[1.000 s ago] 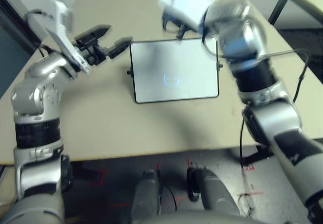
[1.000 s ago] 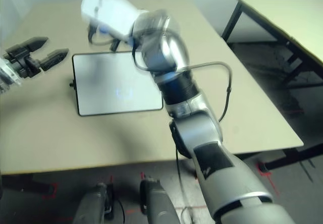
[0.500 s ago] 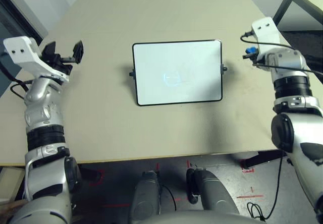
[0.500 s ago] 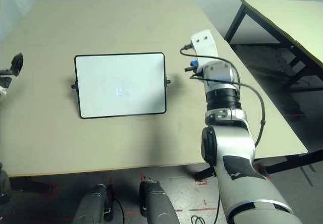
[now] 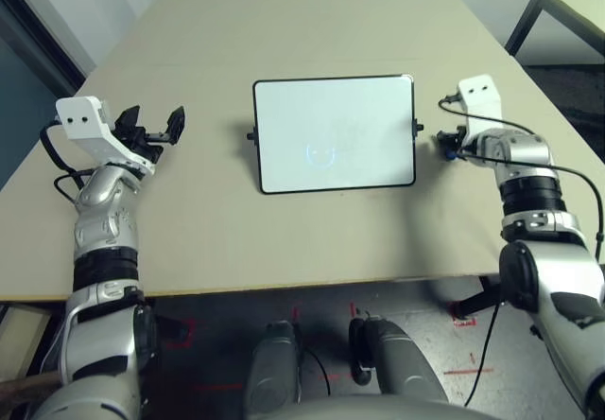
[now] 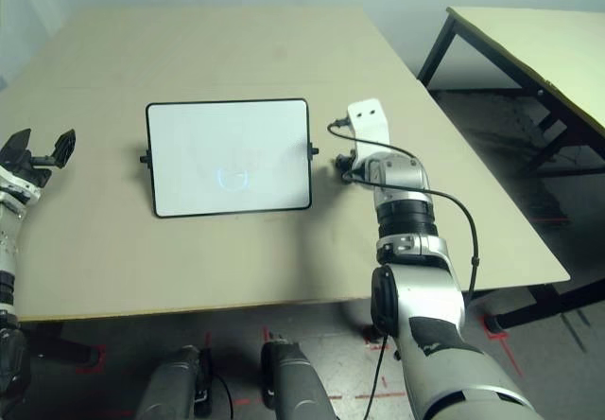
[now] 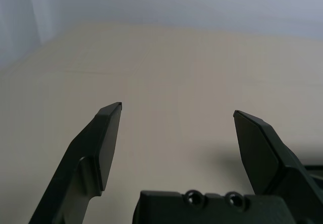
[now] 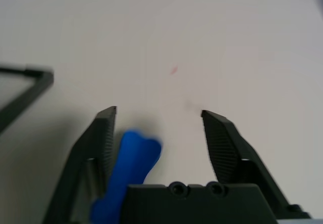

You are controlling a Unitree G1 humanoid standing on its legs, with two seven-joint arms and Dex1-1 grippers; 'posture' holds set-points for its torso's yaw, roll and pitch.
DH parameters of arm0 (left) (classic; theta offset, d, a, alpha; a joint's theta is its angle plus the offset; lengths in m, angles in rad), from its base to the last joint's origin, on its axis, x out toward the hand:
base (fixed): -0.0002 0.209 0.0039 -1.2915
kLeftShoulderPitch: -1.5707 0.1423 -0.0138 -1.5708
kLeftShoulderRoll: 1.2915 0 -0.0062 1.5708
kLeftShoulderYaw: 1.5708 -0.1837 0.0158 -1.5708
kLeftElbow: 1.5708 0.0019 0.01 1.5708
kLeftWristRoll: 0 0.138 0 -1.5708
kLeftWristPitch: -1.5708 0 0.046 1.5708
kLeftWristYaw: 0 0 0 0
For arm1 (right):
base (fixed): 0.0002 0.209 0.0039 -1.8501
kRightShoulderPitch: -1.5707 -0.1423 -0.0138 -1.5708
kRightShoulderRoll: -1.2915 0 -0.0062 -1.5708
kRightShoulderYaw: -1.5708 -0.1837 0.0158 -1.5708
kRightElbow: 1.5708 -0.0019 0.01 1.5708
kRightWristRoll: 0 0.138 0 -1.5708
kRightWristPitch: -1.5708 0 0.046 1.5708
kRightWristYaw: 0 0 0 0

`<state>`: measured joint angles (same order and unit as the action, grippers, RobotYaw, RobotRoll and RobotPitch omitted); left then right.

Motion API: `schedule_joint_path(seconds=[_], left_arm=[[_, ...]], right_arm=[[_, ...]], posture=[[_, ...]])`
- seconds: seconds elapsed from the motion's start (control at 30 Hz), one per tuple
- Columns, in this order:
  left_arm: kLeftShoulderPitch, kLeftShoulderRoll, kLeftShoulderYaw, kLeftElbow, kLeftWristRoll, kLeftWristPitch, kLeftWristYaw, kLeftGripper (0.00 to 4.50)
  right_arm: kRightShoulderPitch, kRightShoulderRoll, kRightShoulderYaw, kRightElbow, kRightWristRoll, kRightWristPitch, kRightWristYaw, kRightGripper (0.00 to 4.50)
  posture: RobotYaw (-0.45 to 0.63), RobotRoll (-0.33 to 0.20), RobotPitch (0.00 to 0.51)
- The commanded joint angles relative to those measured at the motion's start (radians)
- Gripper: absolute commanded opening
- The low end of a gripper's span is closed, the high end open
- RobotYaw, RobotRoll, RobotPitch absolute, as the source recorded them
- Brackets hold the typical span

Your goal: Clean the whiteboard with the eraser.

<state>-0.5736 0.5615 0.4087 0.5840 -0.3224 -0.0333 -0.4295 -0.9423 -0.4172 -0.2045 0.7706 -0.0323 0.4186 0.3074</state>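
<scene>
The whiteboard (image 5: 333,127) stands mid-table, black-framed, with a small blue scribble (image 5: 322,153) near its middle. My right gripper (image 5: 444,144) hovers low over the table just off the board's right edge. In the right wrist view that gripper (image 8: 157,113) is open, and the blue eraser (image 8: 128,168) sits between its fingers, close against one finger and apart from the other. A corner of the board (image 8: 30,80) is visible there too. My left gripper (image 5: 156,127) stands open and empty well off the board's left side, also seen as the left gripper (image 7: 176,113).
The tan table (image 5: 284,240) has bare surface on every side of the board, with its front edge close to my body. A second table (image 6: 529,42) stands to the back right, across a floor gap. A black cable (image 6: 454,212) loops off my right forearm.
Both arms have swung outward from the board and lowered. My right gripper went from the board's far edge to beside its right edge with the eraser. My left gripper pulled away to the left.
</scene>
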Motion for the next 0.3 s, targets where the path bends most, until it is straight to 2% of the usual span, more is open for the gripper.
schedule_joint_path(seconds=[0.03,0.17,0.3], left_arm=[[-0.015,-0.012,-0.003,0.045,0.007,-0.030,0.010,4.50],[-0.044,0.003,0.021,0.139,0.020,-0.106,0.054,4.50],[-0.062,0.007,0.036,0.226,0.018,-0.149,0.096,4.50]], right_arm=[[0.015,-0.032,-0.040,0.089,0.032,-0.206,-0.040,4.47],[0.033,-0.068,-0.087,0.206,0.054,-0.391,-0.143,4.47],[0.088,-0.097,-0.108,0.303,0.063,-0.471,-0.212,4.47]], posture=[[0.00,0.000,0.101],[-0.01,0.000,0.094],[-0.02,0.000,0.073]])
